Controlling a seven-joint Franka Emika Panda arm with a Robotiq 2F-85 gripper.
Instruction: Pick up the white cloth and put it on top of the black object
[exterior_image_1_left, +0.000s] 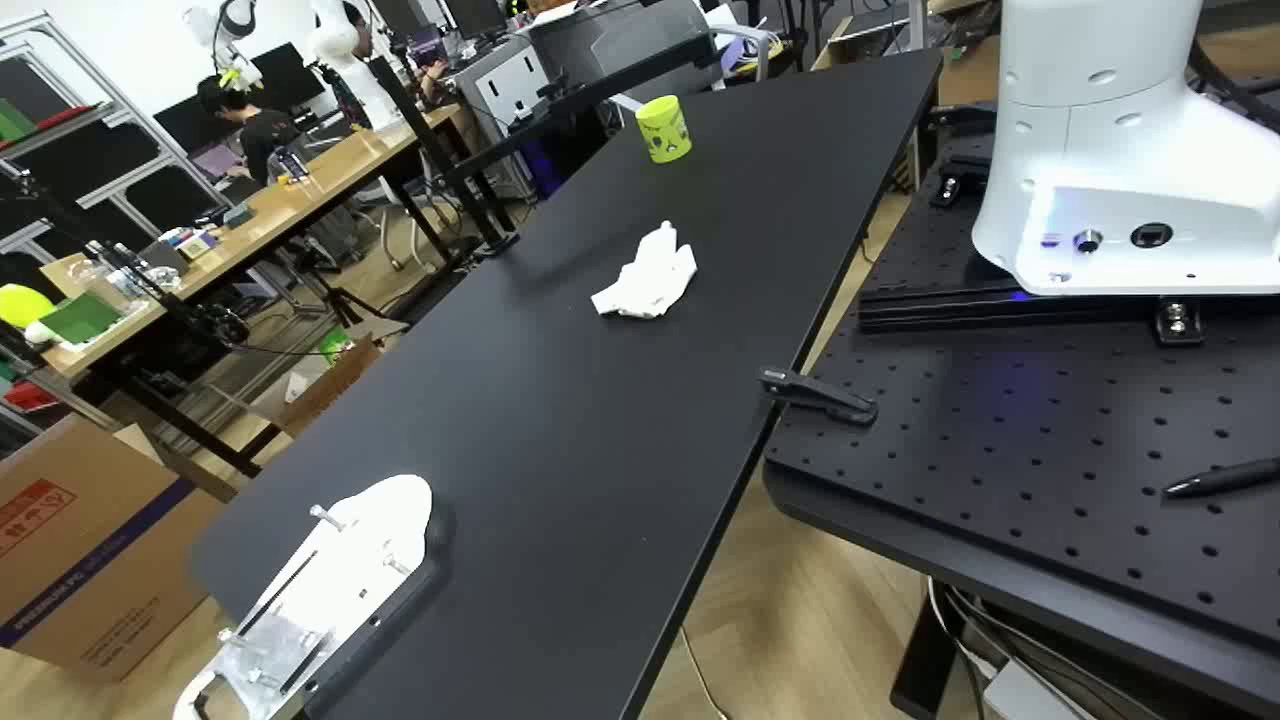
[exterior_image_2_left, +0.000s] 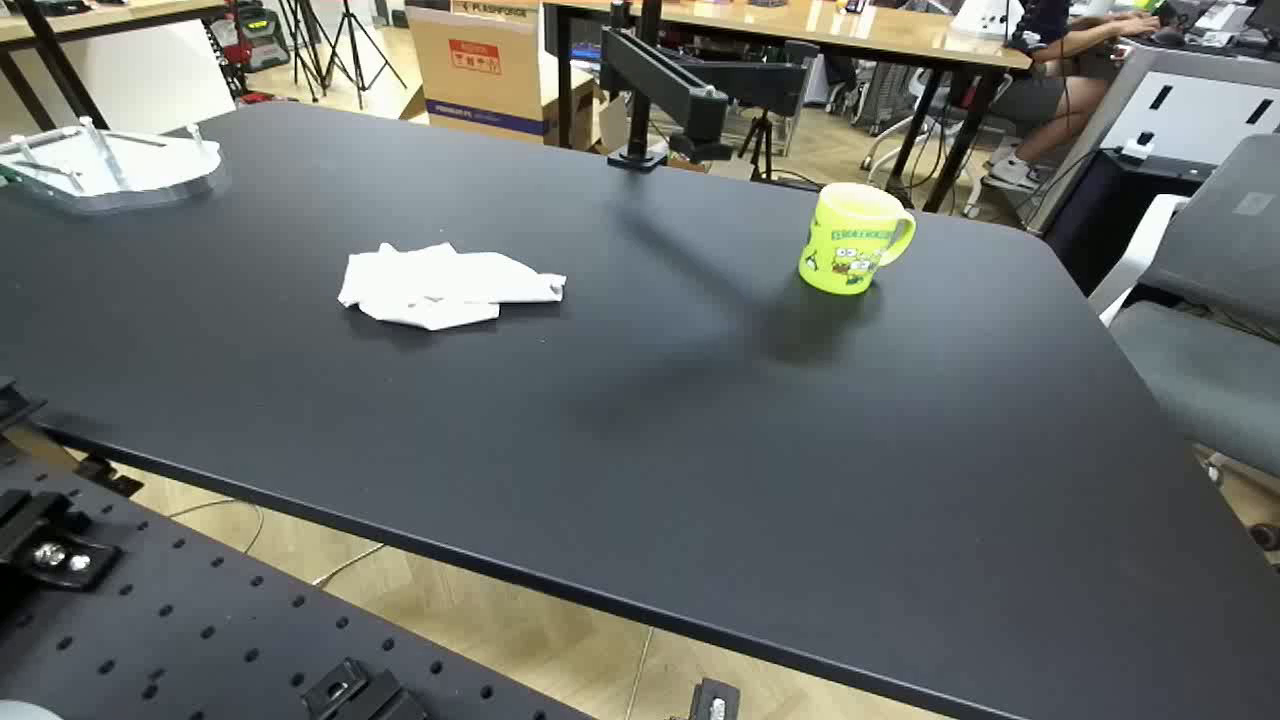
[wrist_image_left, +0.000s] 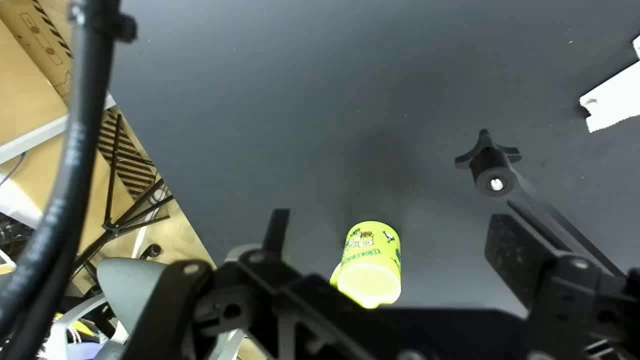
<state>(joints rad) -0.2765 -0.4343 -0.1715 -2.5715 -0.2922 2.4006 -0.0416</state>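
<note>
Black is the counter (exterior_image_1_left: 560, 420), beside whose near edge the robot's base (exterior_image_1_left: 1080, 160) is mounted. Near a far corner a white-topped board (exterior_image_1_left: 350, 565) is set. In the wrist view the pincer (wrist_image_left: 390, 235) is spread wide. The white cloth (exterior_image_2_left: 440, 290), crumpled, is laid between the long edges, well apart from both. By the far edge, towards its other corner, a yellow-green mug (exterior_image_2_left: 850, 240) is stood upright.

Table (exterior_image_2_left: 640, 430) in all views, wrist's downward
</note>
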